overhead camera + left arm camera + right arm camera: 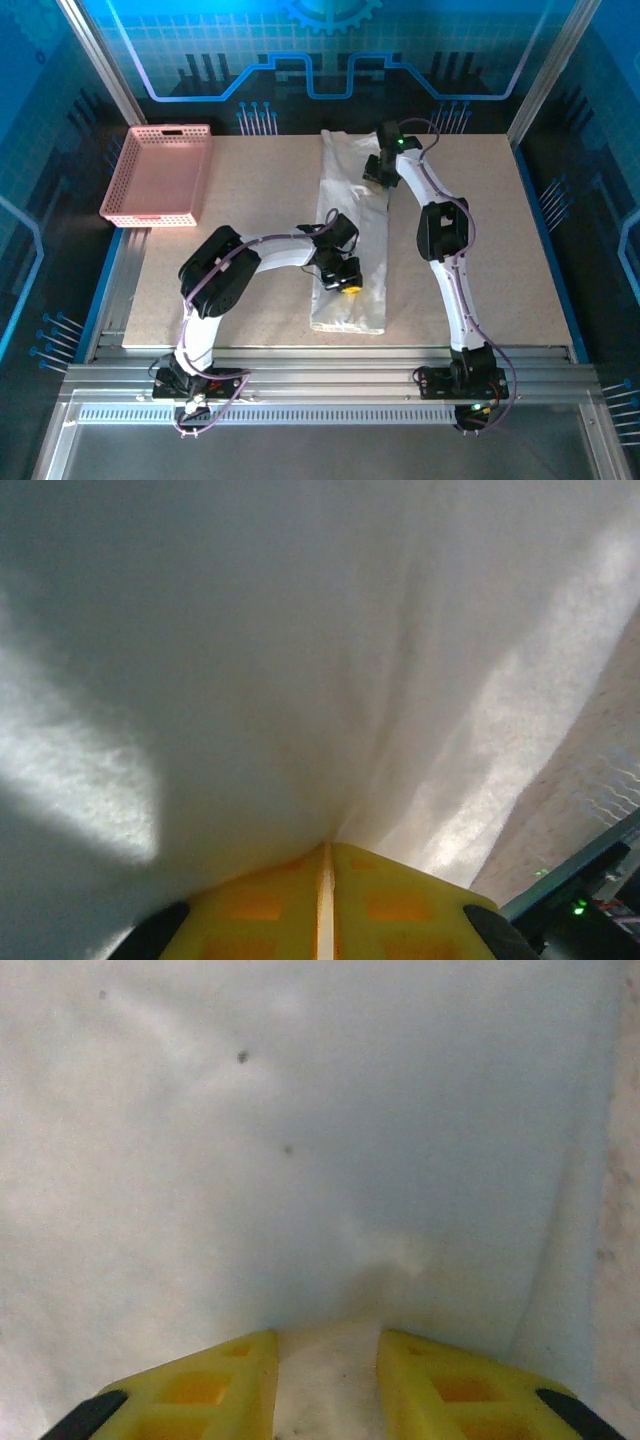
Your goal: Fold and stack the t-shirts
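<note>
Chipboard table (260,210), blue backdrop (420,50), white t-shirt (352,300)

i'm working in a robot lab cell: a chipboard table (260,200) on aluminium rails (330,372), boxed in by metal posts (102,62) and blue circuit-print panels (200,50).

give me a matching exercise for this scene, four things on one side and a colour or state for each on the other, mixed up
1 t-shirt
2 basket
3 left gripper
4 right gripper

a pink, far left corner
b fingers apart over the fabric
c white, folded into a long strip
d pinched shut on the fabric

Pairs: 1-c, 2-a, 3-d, 4-b
</note>
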